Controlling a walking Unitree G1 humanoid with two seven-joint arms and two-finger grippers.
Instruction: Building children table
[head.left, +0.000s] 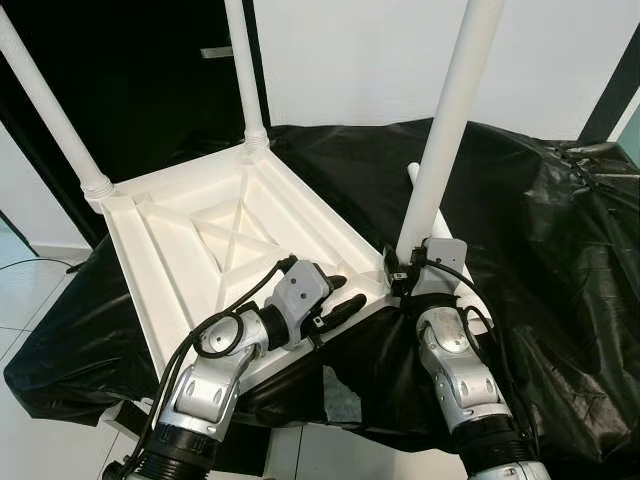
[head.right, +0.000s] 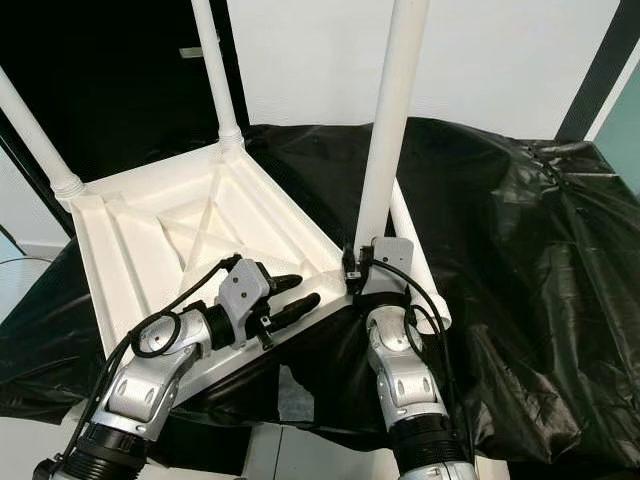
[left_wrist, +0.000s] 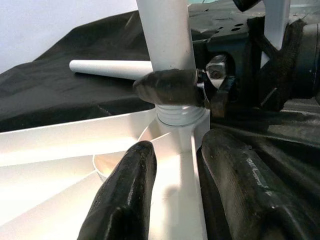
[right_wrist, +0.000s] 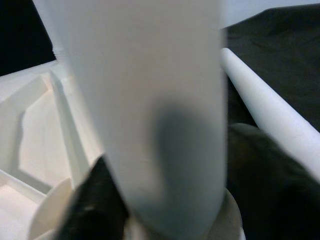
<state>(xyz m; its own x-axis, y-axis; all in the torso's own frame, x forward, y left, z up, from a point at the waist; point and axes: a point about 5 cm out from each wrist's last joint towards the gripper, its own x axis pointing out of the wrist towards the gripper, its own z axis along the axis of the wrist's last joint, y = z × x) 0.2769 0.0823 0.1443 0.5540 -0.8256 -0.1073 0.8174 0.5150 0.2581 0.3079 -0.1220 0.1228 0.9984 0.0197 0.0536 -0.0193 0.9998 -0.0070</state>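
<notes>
On a work surface draped in black plastic sheeting (head.left: 560, 250), an upside-down white children's table top (head.left: 200, 240) lies ribbed side up, its near corner overhanging the sheeting's front edge above tiled floor (head.left: 30, 290). Two legs already stand at the far corners, a far-left leg (head.left: 50, 110) and a far-centre leg (head.left: 243, 70), both against a dark doorway. A third leg (head.left: 445, 130) rises from the corner nearest the robot's right side. A loose leg (left_wrist: 110, 69) lies flat on the sheeting just behind that corner, leaving open black plastic to the right.

The right gripper (head.left: 408, 268) is closed around the base of the third leg, one black finger (left_wrist: 170, 87) wrapped across the tube just above its threaded collar; from the right wrist, the leg sits tight between both fingers.

The left gripper (head.right: 290, 297) rests over the table top's near edge, its two fingers (left_wrist: 125, 200) parted moderately and straddling a rib, pointing at the third leg's socket and holding nothing.
</notes>
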